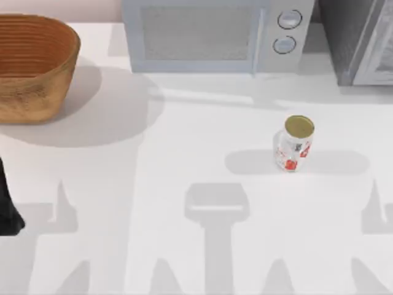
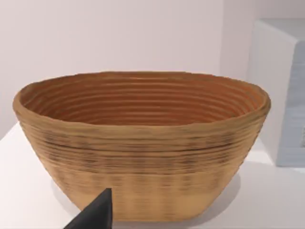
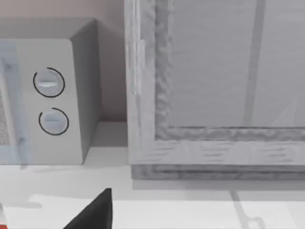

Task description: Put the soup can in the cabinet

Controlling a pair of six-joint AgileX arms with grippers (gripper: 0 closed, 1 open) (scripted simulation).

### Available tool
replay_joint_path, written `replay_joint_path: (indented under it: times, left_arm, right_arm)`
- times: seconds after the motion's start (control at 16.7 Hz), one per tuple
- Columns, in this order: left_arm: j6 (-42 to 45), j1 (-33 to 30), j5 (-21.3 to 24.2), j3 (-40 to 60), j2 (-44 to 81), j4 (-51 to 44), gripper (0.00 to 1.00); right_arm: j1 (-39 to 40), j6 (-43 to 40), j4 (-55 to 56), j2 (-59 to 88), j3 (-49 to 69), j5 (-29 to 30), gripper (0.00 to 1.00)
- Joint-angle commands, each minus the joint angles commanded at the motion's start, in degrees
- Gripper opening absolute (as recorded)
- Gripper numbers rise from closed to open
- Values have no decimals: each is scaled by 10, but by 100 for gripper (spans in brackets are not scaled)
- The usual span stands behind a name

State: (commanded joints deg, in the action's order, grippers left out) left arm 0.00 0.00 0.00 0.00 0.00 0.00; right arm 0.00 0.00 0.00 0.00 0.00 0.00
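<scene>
The soup can [image 1: 294, 144] stands upright on the white table, right of centre, with a dull gold top and a white label with red marks. The cabinet [image 1: 356, 38] is the dark grey unit at the far right corner; its paler framed door [image 3: 214, 86] looks shut in the right wrist view. Nothing touches the can. A dark piece of my left arm [image 1: 7, 212] sits at the table's left edge, far from the can. A black part of my left gripper [image 2: 94, 214] points toward the basket. A black part of my right gripper [image 3: 93, 213] faces the cabinet door.
A pale grey microwave [image 1: 209, 34] with two round dials [image 1: 287, 31] stands at the back centre, just left of the cabinet. A large woven basket [image 1: 34, 64] occupies the far left. Bare white tabletop [image 1: 184, 153] lies between the basket and the can.
</scene>
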Motion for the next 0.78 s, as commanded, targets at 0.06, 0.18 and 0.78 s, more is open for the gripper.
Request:
replay_joint_path:
  times: [0.06, 0.18, 0.78]
  left_arm:
    - [0, 0, 0, 0, 0, 0, 100]
    - [0, 0, 0, 0, 0, 0, 100]
    - [0, 0, 0, 0, 0, 0, 100]
  right_arm:
    - [0, 0, 0, 0, 0, 0, 100]
    - [2, 0, 4, 5, 1, 2, 100]
    - [102, 21, 225, 334, 52, 112, 100]
